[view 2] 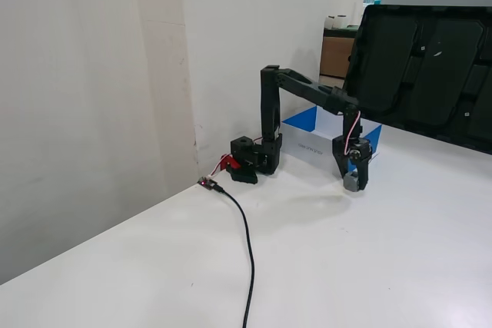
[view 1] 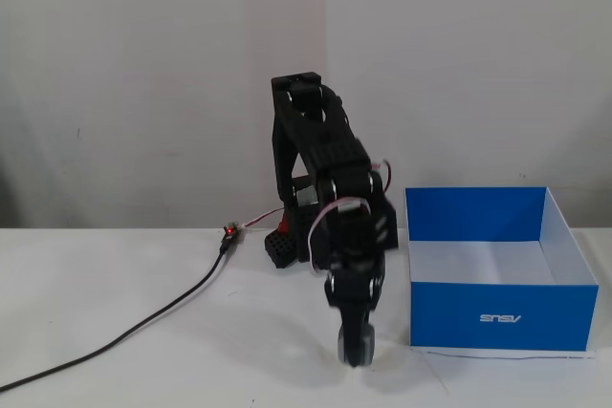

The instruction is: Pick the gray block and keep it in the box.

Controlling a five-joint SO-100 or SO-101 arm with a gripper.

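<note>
My gripper (view 1: pixel 356 355) points straight down at the table in front of the arm's base. It is shut on the gray block (view 1: pixel 355 341), a small gray piece between the black fingers, at or just above the tabletop. In a fixed view the block (view 2: pixel 351 183) hangs at the gripper's (view 2: pixel 354 187) tip. The blue box (view 1: pixel 492 317), white inside, with a white logo on its front, stands open-topped to the right of the gripper. It looks empty. In a fixed view the box (view 2: pixel 304 121) lies behind the arm.
The arm's base (view 1: pixel 287 241) stands at the back by the wall. A black cable (view 1: pixel 143 327) runs from a small board (view 1: pixel 229 233) to the left front edge. A large black panel (view 2: pixel 430 74) stands at the far right on the white table (view 2: pixel 346 266).
</note>
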